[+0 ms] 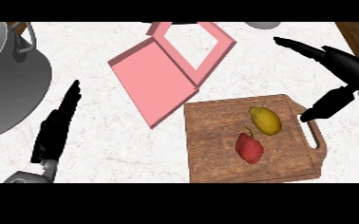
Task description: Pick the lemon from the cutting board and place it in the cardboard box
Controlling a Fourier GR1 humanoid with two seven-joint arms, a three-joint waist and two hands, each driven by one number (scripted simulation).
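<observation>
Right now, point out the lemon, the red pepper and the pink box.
lemon (266, 120), head view, middle of its yellow body.
red pepper (249, 148), head view, middle of its body.
pink box (151, 83), head view, its open flap.

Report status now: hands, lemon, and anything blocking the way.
Both hands open: left hand, right hand. Lemon on cutting board, touching red pepper. Pink box open, path clear.

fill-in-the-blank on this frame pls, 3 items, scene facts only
1. The lemon lies on the ____.
2. The box is ____ in colour.
3. The fruit beside the lemon is a red ____.
4. The right hand is open above the board's ____ side.

Missing: board; pink; pepper; handle
</observation>
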